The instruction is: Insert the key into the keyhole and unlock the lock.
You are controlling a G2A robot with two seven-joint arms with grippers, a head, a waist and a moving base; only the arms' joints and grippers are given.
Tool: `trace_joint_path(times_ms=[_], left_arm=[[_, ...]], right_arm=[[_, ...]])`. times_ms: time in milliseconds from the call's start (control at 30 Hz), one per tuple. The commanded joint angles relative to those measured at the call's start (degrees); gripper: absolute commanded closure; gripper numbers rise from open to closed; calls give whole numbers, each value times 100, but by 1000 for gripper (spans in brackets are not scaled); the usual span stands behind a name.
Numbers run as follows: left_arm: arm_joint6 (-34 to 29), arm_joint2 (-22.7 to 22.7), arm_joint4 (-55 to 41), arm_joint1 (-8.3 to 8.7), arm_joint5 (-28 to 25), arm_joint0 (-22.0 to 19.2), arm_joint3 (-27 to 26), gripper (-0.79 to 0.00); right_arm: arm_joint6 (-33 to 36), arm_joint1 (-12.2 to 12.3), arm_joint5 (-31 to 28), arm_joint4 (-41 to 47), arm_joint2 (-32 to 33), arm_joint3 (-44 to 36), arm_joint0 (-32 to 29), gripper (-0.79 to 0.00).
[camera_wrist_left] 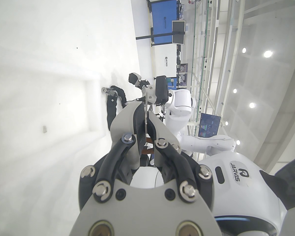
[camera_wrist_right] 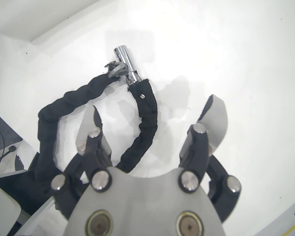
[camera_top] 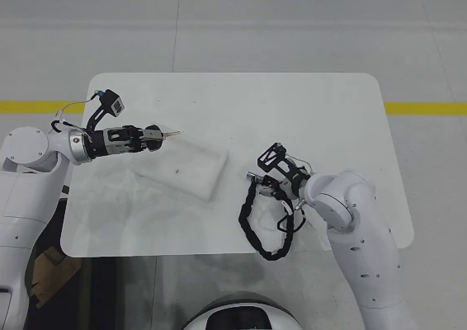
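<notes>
Left tool [camera_top: 158, 136], over the tabletop's [camera_top: 299, 107] ten o'clock area, is clamped on the key [camera_top: 171, 134]. Right tool [camera_wrist_right: 154, 104], fingers apart, hangs above the chain lock [camera_wrist_right: 48, 121] near five o'clock.

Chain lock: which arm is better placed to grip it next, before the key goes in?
Right, probably. The right claw, open, hangs just over the chain lock near its chrome cylinder. The left claw is shut on the key, far off by the white tray.

Robotics lab hall: white tabletop [camera_top: 341, 91] on grey floor [camera_top: 299, 33], yellow floor line [camera_top: 440, 108] either side of tabletop; beyond tabletop, blue panels [camera_wrist_left: 162, 20], monitors [camera_wrist_left: 178, 31], high ceiling lights [camera_wrist_left: 268, 54].
</notes>
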Motion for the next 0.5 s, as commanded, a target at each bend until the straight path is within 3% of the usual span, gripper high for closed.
trace_joint_path(times_ms=[0,100,333,467], left_arm=[[0,0,0,0,0,0,0,0],[0,0,0,0,0,0,0,0],[0,0,0,0,0,0,0,0],[0,0,0,0,0,0,0,0]], right_arm=[[45,19,-158,828,211,24,-236,-785],[839,42,-182,1839,300,458,282,-785],[1378,291,355,2660,-584,1485,1516,-785],[1383,494,360,2516,-1317,1985,2058,-665]])
